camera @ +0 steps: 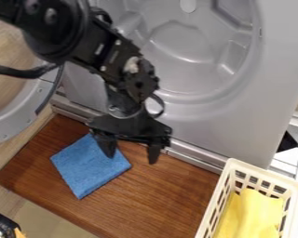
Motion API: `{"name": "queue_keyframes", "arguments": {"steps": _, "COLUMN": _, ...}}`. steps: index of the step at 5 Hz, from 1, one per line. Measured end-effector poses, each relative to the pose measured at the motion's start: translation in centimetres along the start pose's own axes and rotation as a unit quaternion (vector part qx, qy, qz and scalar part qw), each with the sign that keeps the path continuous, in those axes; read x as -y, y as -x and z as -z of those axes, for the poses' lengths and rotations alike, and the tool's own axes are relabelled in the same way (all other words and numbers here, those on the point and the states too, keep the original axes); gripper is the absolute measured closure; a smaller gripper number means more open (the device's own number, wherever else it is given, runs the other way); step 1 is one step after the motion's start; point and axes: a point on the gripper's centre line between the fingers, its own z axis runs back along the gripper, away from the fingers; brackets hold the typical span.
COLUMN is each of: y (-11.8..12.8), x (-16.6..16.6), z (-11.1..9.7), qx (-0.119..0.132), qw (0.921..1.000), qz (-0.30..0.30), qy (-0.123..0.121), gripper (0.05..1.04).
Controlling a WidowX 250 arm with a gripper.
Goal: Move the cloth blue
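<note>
Hanging over the reddish-brown wooden worktop [158,202], black two-finger pincer [132,159], points down, fingers well apart, nothing between them. Folded blue fabric cloth [86,166] lies flat at left on the wood; its middle sits to the left of the pincer and a little nearer. Left-hand finger shows over the cloth's right part, right-hand one over wood; contact cannot be told. Single arm, so no choice of side. Next move probably wants a shift left before closing. Cloth roughly square, no clear long axis, set cornerwise; surface matt, likely soft enough to bunch when pinched. Wood shows streaky grain. Behind, smooth grey moulded panel [207,123] with rounded hollow. Near right, cream plastic slotted basket [263,173] holds creased yellow cloth [251,216].
</note>
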Motion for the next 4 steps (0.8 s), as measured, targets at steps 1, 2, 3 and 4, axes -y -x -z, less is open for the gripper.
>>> {"name": "queue_keyframes", "arguments": {"steps": 1, "y": -0.7, "x": -1.7, "z": 1.2, "qx": 0.008, "qw": 0.9991, "qz": -0.035, "qy": -0.023, "gripper": 0.083}}
{"name": "queue_keyframes", "arguments": {"steps": 2, "y": -1.0, "x": -4.0, "z": 3.4, "qx": 0.012, "qw": 0.995, "qz": -0.092, "qy": -0.039, "gripper": 0.083}}
{"name": "queue_keyframes", "arguments": {"steps": 3, "y": -0.9, "x": -5.6, "z": 6.2, "qx": -0.003, "qw": 0.9905, "qz": -0.126, "qy": -0.056, "gripper": 0.083}}
{"name": "queue_keyframes", "arguments": {"steps": 4, "y": -0.7, "x": -7.8, "z": 8.6, "qx": -0.02, "qw": 0.984, "qz": -0.159, "qy": -0.077, "gripper": 0.083}}
